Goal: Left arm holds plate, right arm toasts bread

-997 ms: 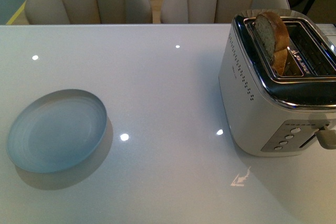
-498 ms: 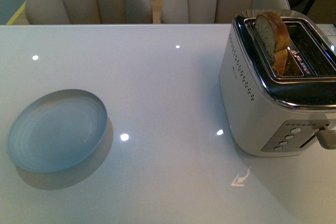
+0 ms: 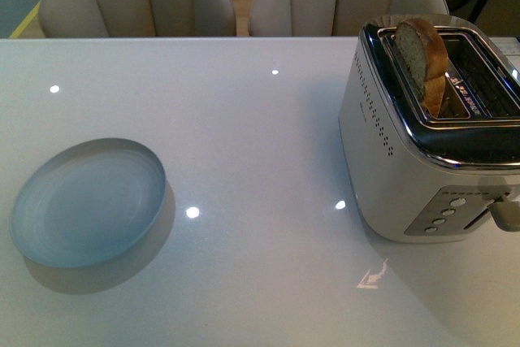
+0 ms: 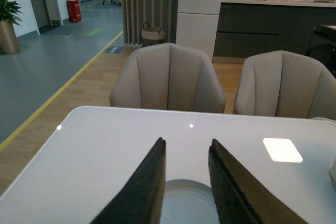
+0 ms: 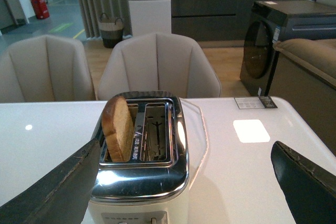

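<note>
Standing in the toaster (image 5: 139,156), bread (image 5: 118,129) well away from wide-apart right pincer (image 5: 189,182) fingers.

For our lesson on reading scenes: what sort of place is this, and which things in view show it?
Probably an open-plan kitchen and dining area, perhaps a showroom. A toaster holding bread stands on a glossy white table with padded chairs, and dark kitchen cabinets line the back wall.

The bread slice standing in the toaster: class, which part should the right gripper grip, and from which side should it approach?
Grip the rounded top of the bread, the only part standing clear above the toaster slot. Come from above, one finger on each flat face, since the slot walls hide the lower half. The right gripper is already open wide.
</note>
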Controlling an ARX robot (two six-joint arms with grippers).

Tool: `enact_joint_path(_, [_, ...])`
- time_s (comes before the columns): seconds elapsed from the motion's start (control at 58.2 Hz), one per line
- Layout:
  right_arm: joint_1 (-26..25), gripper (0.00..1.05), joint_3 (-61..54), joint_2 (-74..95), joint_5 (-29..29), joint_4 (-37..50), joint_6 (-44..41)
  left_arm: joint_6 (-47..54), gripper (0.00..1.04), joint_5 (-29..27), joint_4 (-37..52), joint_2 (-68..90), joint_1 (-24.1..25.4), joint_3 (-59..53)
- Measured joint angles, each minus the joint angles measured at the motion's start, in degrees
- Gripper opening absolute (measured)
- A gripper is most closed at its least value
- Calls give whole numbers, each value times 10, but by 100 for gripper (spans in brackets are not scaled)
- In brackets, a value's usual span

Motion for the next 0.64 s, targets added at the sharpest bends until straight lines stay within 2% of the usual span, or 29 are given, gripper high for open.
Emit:
enact_joint_path(0.378, [0,96,0,0,0,0,0,0,99,0,0,0,0,0])
enact_joint_path(0.636, [0,96,0,0,0,0,0,1,97,0,0,0,0,0])
